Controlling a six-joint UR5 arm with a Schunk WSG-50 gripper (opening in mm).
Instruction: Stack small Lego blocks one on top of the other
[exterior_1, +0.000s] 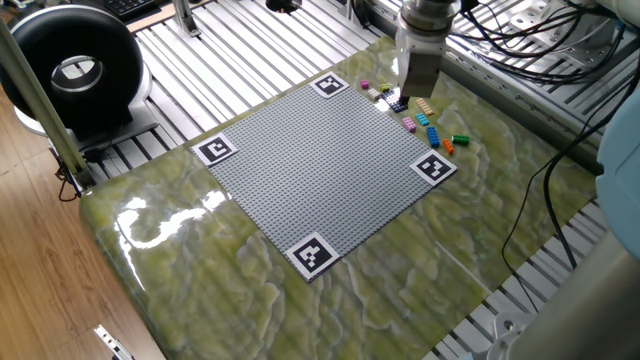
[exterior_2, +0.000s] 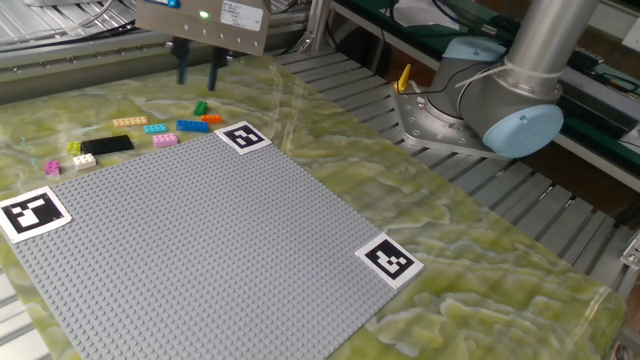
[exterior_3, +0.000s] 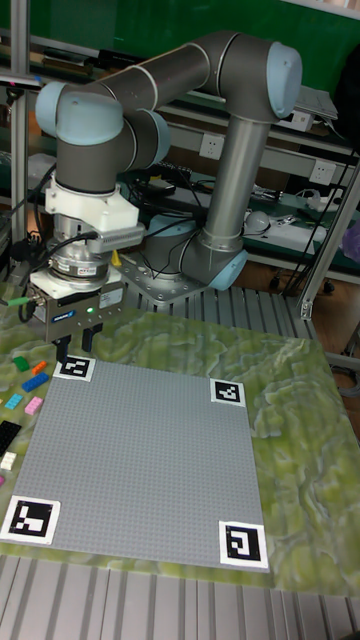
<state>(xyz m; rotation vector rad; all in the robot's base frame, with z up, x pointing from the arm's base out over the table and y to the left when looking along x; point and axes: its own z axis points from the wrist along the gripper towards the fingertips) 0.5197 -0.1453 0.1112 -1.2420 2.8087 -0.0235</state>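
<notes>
Our pincer (exterior_2: 198, 75) hangs above the far left corner of the tabletop (exterior_2: 480, 250), its two dark fingers (exterior_2: 183, 72) parted and nothing between them. Below and just to its near side lie the small Lego blocks, loose on the green marbled surface beside the grey baseplate (exterior_2: 200, 250), off its far left edge. Nearest the pincer we see a green brick (exterior_2: 200, 107), then an orange brick (exterior_2: 211, 119) touching or almost touching a blue brick (exterior_2: 192, 126). Farther left come a cyan brick (exterior_2: 155, 128), a pink brick (exterior_2: 165, 140) and a pale orange brick (exterior_2: 130, 122). Beyond them a black piece (exterior_2: 108, 145) lies by a yellow-green brick (exterior_2: 74, 148), a white brick (exterior_2: 84, 159) and a small pink-purple brick (exterior_2: 52, 168).

Every brick we can make out lies flat and single; none sits on another, and the baseplate carries none. Square marker tags (exterior_2: 245, 137) sit at its corners. By our reading the stacking has not begun: no brick is held, and each pick and each placement still lies ahead.
</notes>
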